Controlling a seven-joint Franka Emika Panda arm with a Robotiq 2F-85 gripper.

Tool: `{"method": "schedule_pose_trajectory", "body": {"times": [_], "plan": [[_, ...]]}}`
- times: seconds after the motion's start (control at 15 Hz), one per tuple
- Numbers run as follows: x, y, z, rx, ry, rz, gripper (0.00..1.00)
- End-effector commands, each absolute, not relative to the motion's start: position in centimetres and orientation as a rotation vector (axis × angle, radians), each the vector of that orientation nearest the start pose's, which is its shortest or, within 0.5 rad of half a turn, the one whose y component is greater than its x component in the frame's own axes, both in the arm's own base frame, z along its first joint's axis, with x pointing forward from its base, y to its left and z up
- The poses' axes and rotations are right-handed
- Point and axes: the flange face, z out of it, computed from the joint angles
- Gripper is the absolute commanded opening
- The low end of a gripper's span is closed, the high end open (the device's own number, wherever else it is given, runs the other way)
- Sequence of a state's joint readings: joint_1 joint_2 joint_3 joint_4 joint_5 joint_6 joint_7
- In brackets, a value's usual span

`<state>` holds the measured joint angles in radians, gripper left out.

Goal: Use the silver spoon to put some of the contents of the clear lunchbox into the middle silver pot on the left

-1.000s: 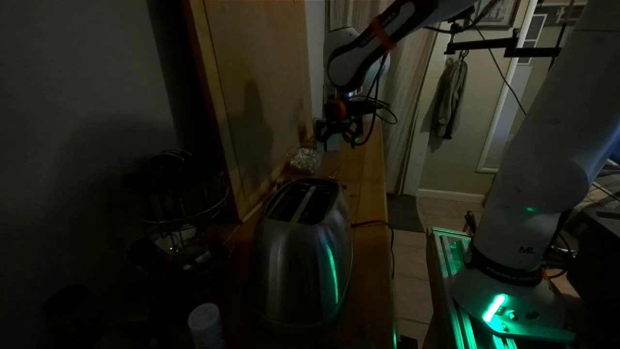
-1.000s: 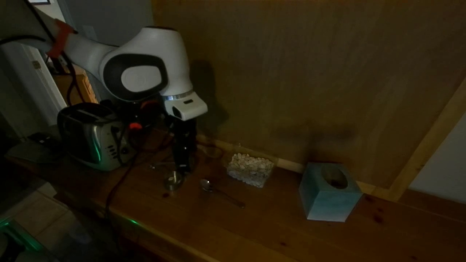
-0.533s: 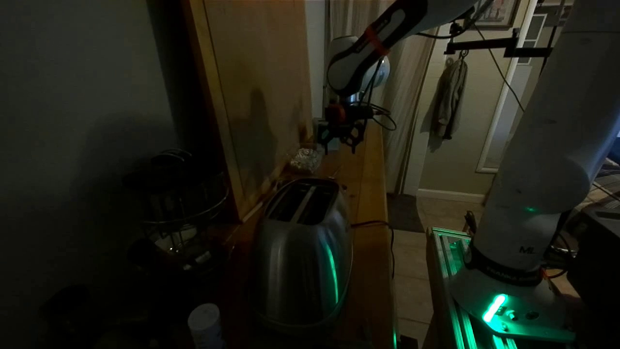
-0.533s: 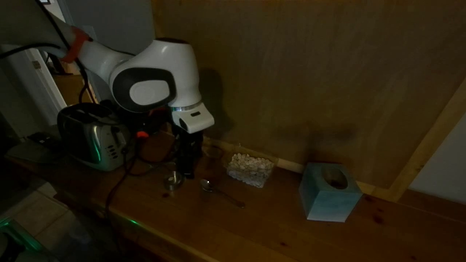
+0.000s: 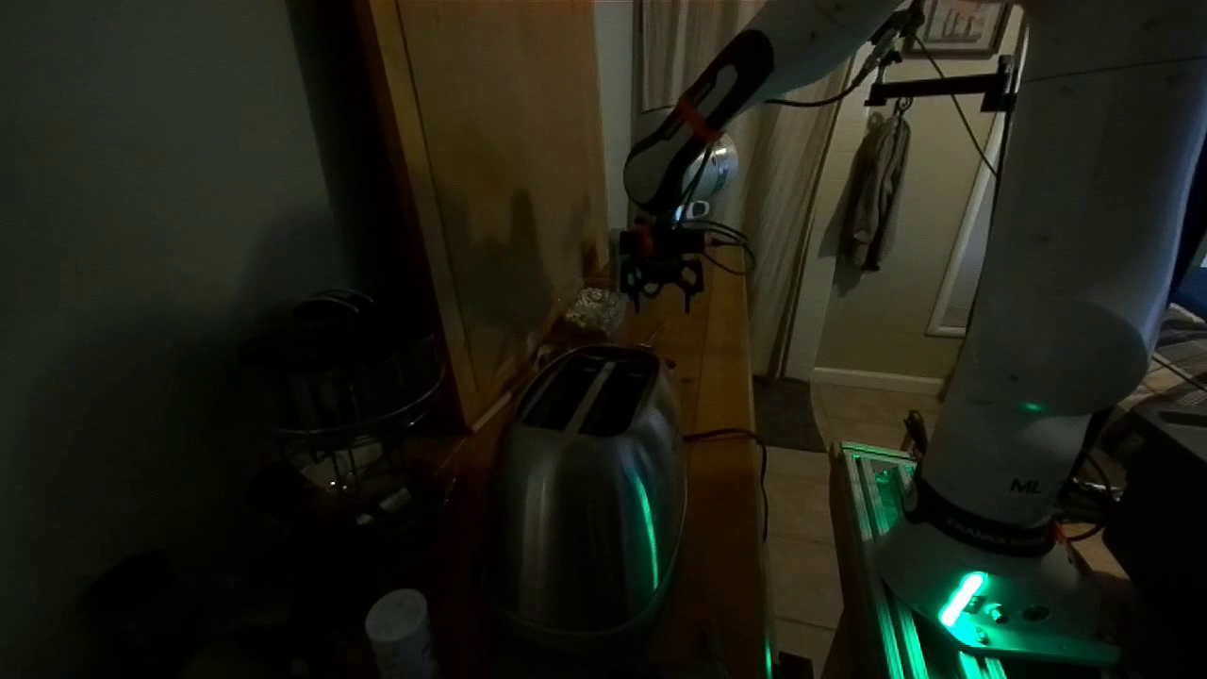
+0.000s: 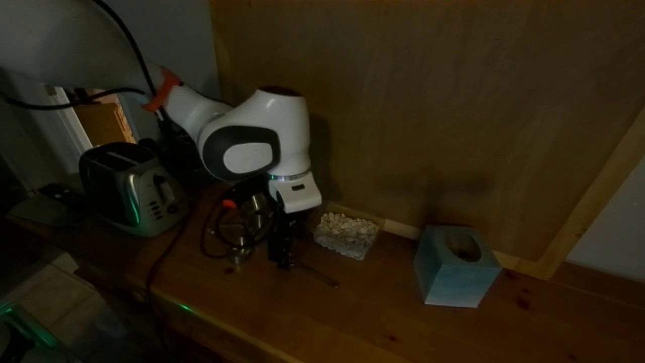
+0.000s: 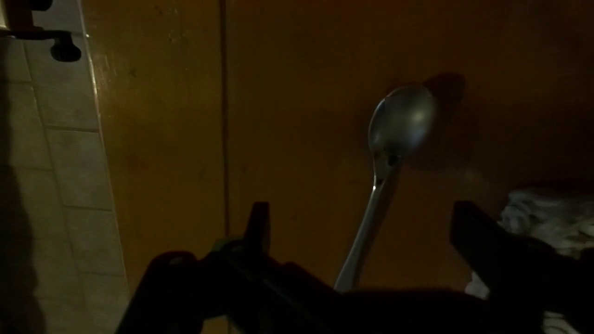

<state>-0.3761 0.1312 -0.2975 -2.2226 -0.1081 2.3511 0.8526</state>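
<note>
The silver spoon lies on the wooden counter; its bowl [image 7: 403, 120] and handle show in the wrist view, and its handle [image 6: 322, 279] shows in an exterior view. My gripper [image 7: 359, 218] is open and empty above the spoon, with the handle between its fingers. The gripper also shows in both exterior views [image 5: 662, 302] [image 6: 284, 263], where it hides the spoon's bowl in one. The clear lunchbox [image 6: 342, 250] of pale pieces stands by the back board, right of the gripper. A small silver pot [image 6: 241, 252] stands left of the gripper; silver shapes behind it are partly hidden by cables.
A silver toaster [image 6: 151, 201] stands at the left of the counter, and large in an exterior view [image 5: 594, 509]. A light blue tissue box [image 6: 456, 282] stands right of the lunchbox. A wooden board [image 6: 428, 126] rises behind. The counter's front edge [image 7: 104, 157] drops to a tiled floor.
The arm has moved away from the toaster and lower. The gripper has gone from beside the silver pot to over the spoon. The spoon, pot and lunchbox have not moved.
</note>
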Motion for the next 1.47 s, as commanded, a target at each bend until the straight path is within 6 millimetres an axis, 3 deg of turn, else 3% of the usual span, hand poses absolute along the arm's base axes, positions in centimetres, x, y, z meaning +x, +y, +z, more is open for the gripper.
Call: {"method": "schedule_pose_trajectory", "body": {"times": [0.0, 0.13, 0.27, 0.53, 0.6, 0.67, 0.73, 0.8, 0.87, 0.93, 1.0, 1.27, 1.4], "plan": [[44.3, -35.8, 29.8, -2.365, 2.214, 0.004, 1.00], [44.6, -36.6, 28.9, -2.334, 2.230, 0.015, 1.00], [45.0, -37.2, 28.5, -2.301, 2.249, 0.022, 0.72], [45.4, -38.5, 27.9, -2.256, 2.290, 0.024, 0.44], [45.5, -38.8, 27.8, -2.247, 2.299, 0.023, 0.68], [45.6, -39.2, 27.8, -2.239, 2.309, 0.018, 0.66], [45.6, -39.5, 27.7, -2.234, 2.319, 0.017, 0.56], [45.6, -39.8, 27.8, -2.233, 2.328, 0.015, 0.38], [45.6, -40.0, 27.6, -2.238, 2.337, 0.018, 0.35], [45.5, -40.3, 27.5, -2.240, 2.347, 0.021, 0.58], [45.4, -40.6, 27.2, -2.244, 2.357, 0.030, 0.74], [45.1, -41.2, 26.6, -2.242, 2.385, 0.089, 0.85], [44.9, -41.3, 26.4, -2.229, 2.392, 0.139, 0.55]]}}
